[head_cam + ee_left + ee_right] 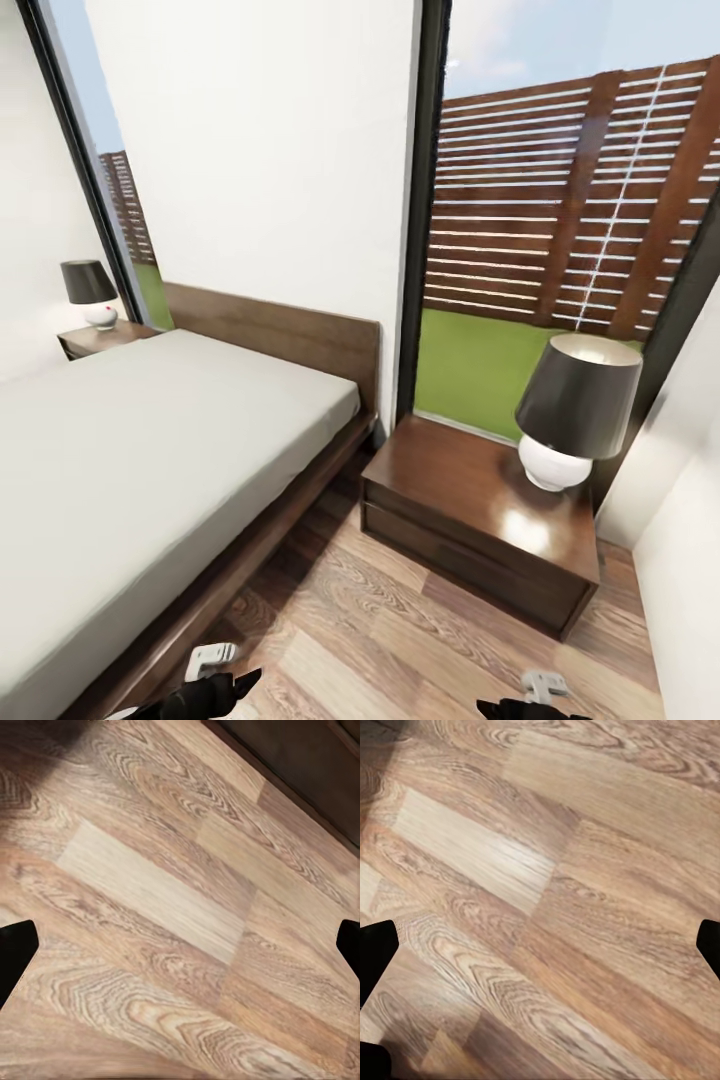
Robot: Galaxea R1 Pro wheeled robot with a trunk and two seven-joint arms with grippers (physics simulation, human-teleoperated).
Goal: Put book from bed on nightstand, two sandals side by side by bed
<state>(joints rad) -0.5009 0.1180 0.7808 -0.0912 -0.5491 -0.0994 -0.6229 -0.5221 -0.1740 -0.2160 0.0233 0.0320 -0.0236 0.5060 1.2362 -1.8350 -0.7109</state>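
The bed [150, 450], with a dark wood frame and a bare light-grey mattress, runs along the left of the head view. One nightstand [455, 480] stands close by on its right, the other nightstand [95, 340] beyond it in the far corner. The book and the two sandals are out of view. My left gripper [215, 690] hangs low beside the bed frame, and my right gripper [530, 705] is low in front of the near nightstand. Both wrist views look down on wood floor, with the left gripper [180, 945] and right gripper [540, 945] open and holding nothing.
A dark-shaded lamp [575, 415] with a white base stands on the near nightstand's right side, and a like lamp [90, 290] on the far one. Tall windows show a slatted fence and grass. Plank floor [400, 640] lies between bed and nightstand; a white wall closes the right.
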